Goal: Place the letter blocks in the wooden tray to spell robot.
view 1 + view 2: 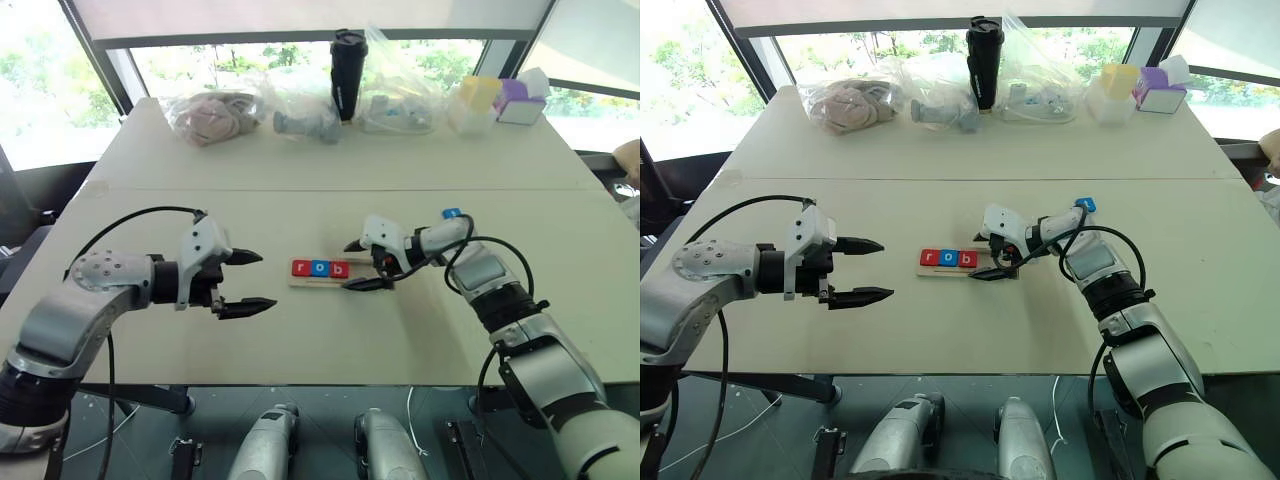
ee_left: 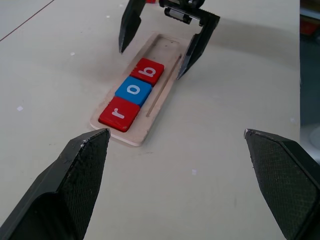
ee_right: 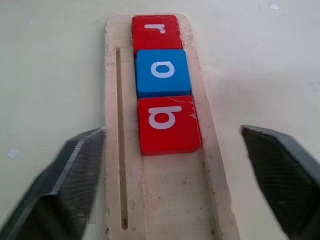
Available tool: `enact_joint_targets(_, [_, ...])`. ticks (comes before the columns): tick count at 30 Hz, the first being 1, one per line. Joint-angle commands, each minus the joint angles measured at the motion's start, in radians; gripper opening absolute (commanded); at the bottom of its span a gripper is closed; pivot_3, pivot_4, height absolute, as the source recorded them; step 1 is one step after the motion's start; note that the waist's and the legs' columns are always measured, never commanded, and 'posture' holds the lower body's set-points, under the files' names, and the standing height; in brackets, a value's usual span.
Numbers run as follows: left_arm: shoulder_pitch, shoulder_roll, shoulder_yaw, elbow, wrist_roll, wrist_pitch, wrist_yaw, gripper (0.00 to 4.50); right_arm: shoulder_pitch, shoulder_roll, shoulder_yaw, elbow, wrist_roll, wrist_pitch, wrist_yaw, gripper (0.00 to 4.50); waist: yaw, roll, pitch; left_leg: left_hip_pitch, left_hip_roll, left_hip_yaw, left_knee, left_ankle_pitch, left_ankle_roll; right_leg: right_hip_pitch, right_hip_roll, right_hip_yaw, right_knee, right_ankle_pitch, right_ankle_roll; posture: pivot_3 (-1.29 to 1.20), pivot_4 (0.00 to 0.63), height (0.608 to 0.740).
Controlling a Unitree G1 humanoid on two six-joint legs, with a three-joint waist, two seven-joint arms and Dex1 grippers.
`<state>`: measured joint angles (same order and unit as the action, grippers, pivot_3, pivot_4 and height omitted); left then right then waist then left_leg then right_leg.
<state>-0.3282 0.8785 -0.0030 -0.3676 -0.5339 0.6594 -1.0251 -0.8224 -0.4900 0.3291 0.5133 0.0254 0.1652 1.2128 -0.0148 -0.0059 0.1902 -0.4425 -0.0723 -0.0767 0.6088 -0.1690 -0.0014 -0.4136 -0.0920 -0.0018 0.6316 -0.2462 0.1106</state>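
the tray (image 3: 165,200) lies on the pale table (image 1: 300,180), near its middle, between the two grippers. three letter blocks sit in it in a row, edge to edge, filling the end toward the robot's left: a red r (image 2: 119,113), a blue o (image 2: 133,90) and a red b (image 2: 148,72). the rest of the tray, at the robot's right end, is bare wood with a thin groove along one side. the right gripper (image 1: 366,265) hangs over that bare end, its two black fingers spread wide with one on either side of the tray — nothing is between them, and the b block lies just ahead of the fingertips, apart from them. the left gripper (image 1: 247,283) is off to the tray's left, well apart from it, fingers also wide open and holding nothing, pointed toward the r end. another small blue block (image 1: 452,213) seems to lie on the table just behind the right wrist, though its letter can't be made out. along the far edge of the table stand clear bags (image 1: 215,113), a black cup (image 1: 347,70), and yellow and purple boxes (image 1: 505,98).
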Motion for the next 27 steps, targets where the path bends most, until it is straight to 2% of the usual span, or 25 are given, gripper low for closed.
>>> enact_joint_targets(1, [-0.011,-0.002,0.023,-0.028,-0.007,-0.014,0.003,4.5,-0.045,-0.001,-0.085,-0.082,0.055,0.024,-0.02,4.46,0.001,0.0,0.0,0.0,0.0,0.0,0.0,0.0,0.0,0.0,0.0,0.0,0.0,0.0,0.0,0.0,0.15,0.74])
enact_joint_targets(6, [-0.011,-0.003,0.024,-0.028,-0.009,-0.015,0.003,4.5,-0.059,-0.007,-0.208,-0.193,0.132,0.122,-0.104,4.46,0.001,0.0,0.0,0.0,0.0,0.0,0.0,0.0,0.0,0.0,0.0,0.0,0.0,0.0,0.0,0.0,0.15,0.74])
enact_joint_targets(10, [-0.01,-0.005,0.027,-0.031,-0.01,-0.016,0.002,4.5,-0.033,-0.013,-0.311,-0.267,0.166,0.208,-0.235,4.46,0.004,0.0,0.0,0.0,0.0,0.0,0.0,0.0,0.0,0.0,0.0,0.0,0.0,0.0,0.0,0.0,0.15,0.74])
enact_joint_targets(13, [-0.021,-0.018,0.052,-0.044,-0.047,0.001,0.007,4.5,0.111,-0.012,-0.438,-0.416,0.135,0.464,-0.5,4.46,0.013,-0.001,-0.001,0.0,0.0,-0.001,0.0,0.0,0.0,0.0,-0.003,0.0,0.0,-0.001,-0.002,0.0,0.15,0.74])
enact_joint_targets(18, [-0.041,-0.021,0.04,-0.034,-0.05,0.003,0.005,4.5,0.23,0.089,-0.545,-0.574,0.147,0.835,-0.763,4.46,0.018,-0.001,-0.001,-0.001,-0.001,0.001,-0.002,0.0,0.0,-0.002,-0.004,0.002,0.001,-0.002,-0.003,0.0,0.15,0.74])
enact_joint_targets(21, [-0.056,-0.027,0.023,-0.014,-0.041,-0.005,-0.004,4.5,0.266,0.079,-0.51,-0.578,0.098,0.818,-0.823,4.46,0.008,0.001,-0.001,-0.001,0.0,0.001,-0.002,0.001,0.001,-0.004,-0.003,0.003,0.002,-0.001,-0.004,0.0,0.15,0.74])
enact_joint_targets(27, [-0.083,-0.034,-0.013,0.024,-0.006,-0.028,-0.013,4.5,0.252,0.084,-0.509,-0.496,0.103,0.801,-0.882,4.46,0.001,0.001,-0.001,-0.001,0.0,0.003,-0.001,0.002,0.002,-0.003,-0.002,0.002,0.002,-0.001,-0.004,0.0,0.15,0.74])
